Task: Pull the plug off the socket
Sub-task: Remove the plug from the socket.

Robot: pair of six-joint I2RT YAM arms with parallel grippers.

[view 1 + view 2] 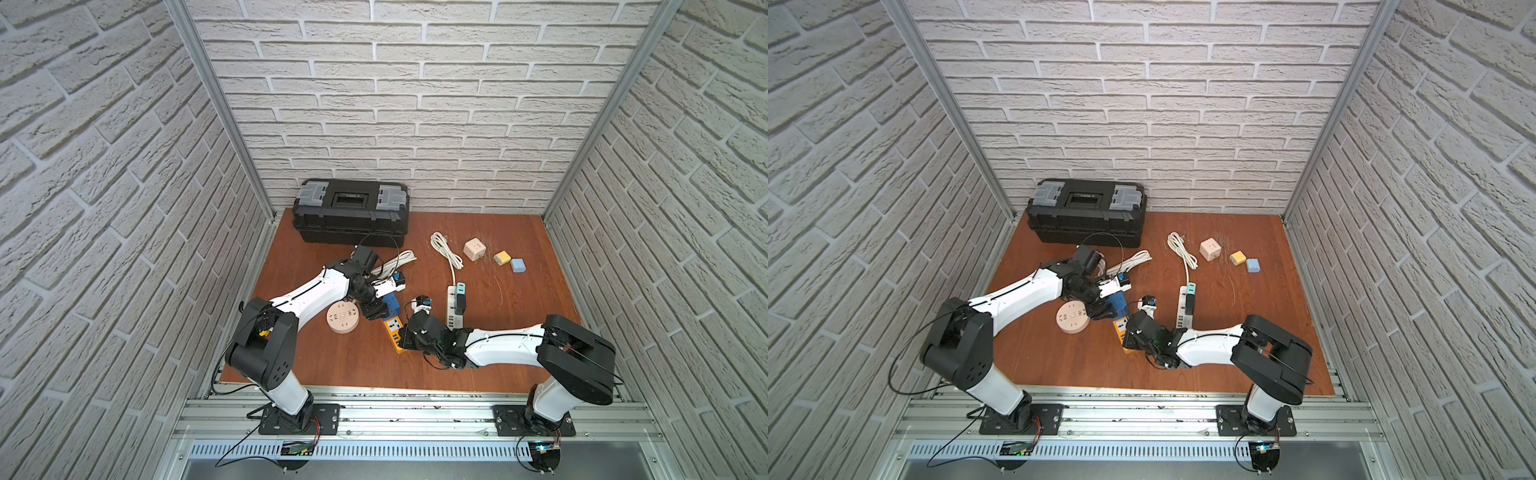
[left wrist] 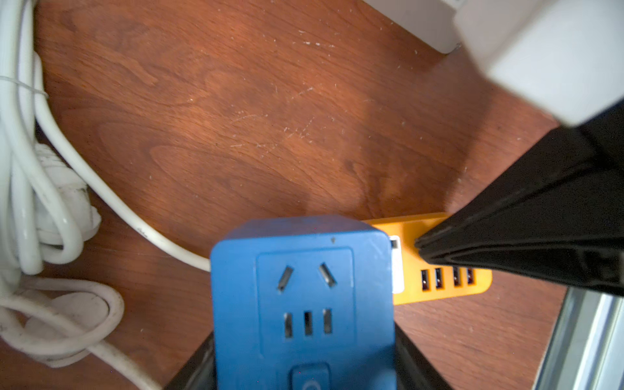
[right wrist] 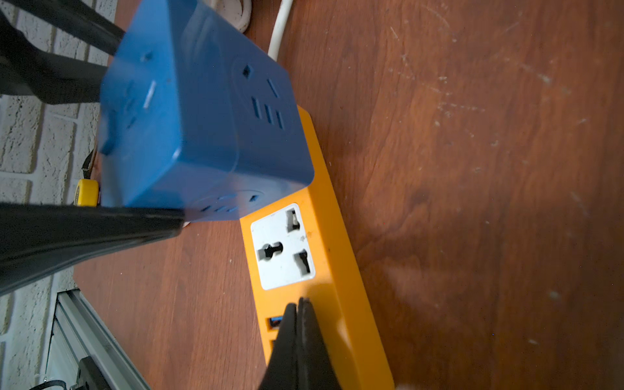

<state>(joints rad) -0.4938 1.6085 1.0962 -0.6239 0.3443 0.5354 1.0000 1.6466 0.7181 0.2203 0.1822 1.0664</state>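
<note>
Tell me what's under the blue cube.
The orange strip lies under the cube; one white socket shows beside it. The part beneath the cube is hidden.

You're in a robotics lab booth: fake-brick panels (image 1: 415,104) in aluminium framing (image 1: 217,95), robot arms (image 1: 316,291) bolted to a slotted rail (image 1: 415,415).

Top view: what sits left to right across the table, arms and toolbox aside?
Round beige socket → blue cube plug → white power strip → beige cube → yellow cube → pale blue cube.
</note>
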